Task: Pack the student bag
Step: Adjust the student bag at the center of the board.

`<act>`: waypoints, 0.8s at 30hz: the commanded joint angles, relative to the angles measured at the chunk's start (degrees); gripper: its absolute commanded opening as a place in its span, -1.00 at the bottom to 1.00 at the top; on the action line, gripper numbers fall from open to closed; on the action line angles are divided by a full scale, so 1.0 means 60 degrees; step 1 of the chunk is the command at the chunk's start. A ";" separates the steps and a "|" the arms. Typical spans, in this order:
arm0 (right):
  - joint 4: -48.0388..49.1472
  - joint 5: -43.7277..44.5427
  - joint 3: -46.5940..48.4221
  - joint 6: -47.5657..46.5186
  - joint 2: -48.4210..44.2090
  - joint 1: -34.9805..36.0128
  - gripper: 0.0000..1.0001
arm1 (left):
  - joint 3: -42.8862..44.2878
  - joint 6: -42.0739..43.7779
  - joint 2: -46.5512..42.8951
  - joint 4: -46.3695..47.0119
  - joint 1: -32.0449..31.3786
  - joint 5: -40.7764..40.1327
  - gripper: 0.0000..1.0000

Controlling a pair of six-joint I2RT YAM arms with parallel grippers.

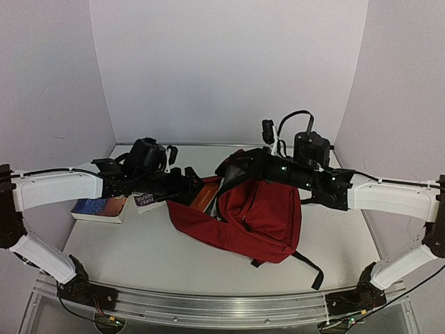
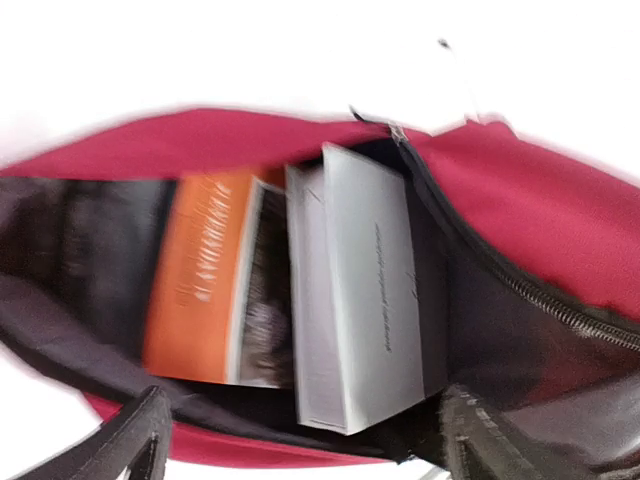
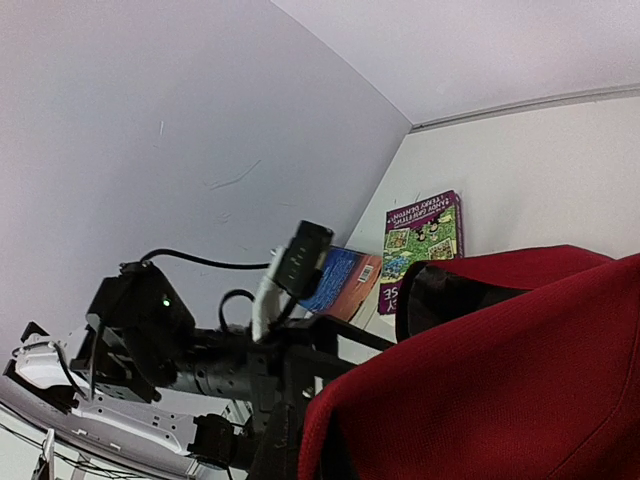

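Left gripper [image 2: 305, 425], black fingers spread wide and empty, faces into the student bag [image 1: 257, 216], soft dark red fabric slumped on the table [image 1: 139, 257]. Inside sit a flat grey book [image 2: 355, 310] and a glossy orange book [image 2: 200, 280]. Right gripper [image 1: 229, 169] is closed at its rim.

**Three viewpoints on one table: one fixed overhead, two carried on the wrists**

The whole white tabletop [image 1: 139, 243] is taken in from above and behind the arm bases by the top view, at a distance and facing the back wall. The open mouth of the large dark red fabric backpack [image 1: 254, 216] is looked into at very close range by the left wrist view, slightly blurred. An orange-covered book [image 2: 195, 280], also seen from the top, lies there. The right wrist view is set low against the backpack's cloth and aimed across at the left arm [image 3: 215, 375]. The backpack is shared by all three views, and a blue-covered book [image 3: 340, 278] by the top and right wrist views.
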 commanded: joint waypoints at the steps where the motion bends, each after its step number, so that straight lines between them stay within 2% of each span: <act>1: 0.0679 0.0165 -0.0362 -0.0002 -0.0871 0.0060 -1.00 | -0.0317 0.0973 -0.0487 -0.1859 0.0842 -0.1345 0.99; 5: 0.0650 0.0159 -0.0572 0.0084 -0.1026 0.0056 -1.00 | -0.0010 0.1348 0.0242 -0.2898 0.1738 -0.1751 0.99; 13: 0.0548 0.0218 -0.0799 0.0175 -0.1269 0.0056 -1.00 | 0.1168 0.1964 0.2102 -0.3827 0.1826 -0.2967 0.99; 15: 0.0462 0.0316 -0.0840 0.0147 -0.1361 0.0067 -1.00 | 0.1225 0.1969 0.2303 -0.3726 0.1826 -0.2999 0.91; 17: 0.0235 0.0525 -0.0883 0.0075 -0.1419 0.0061 -1.00 | 0.1111 0.1993 0.2309 -0.3281 0.1827 -0.2674 0.59; 22: -0.0557 0.1432 -0.0880 -0.0165 -0.1411 0.0020 -1.00 | 0.0858 0.1940 0.2017 -0.2542 0.1827 -0.2055 -0.43; 24: -0.0669 0.1544 -0.0901 -0.0281 -0.1317 -0.0101 -1.00 | 0.0701 0.1900 0.1796 -0.2412 0.1824 -0.1889 -0.71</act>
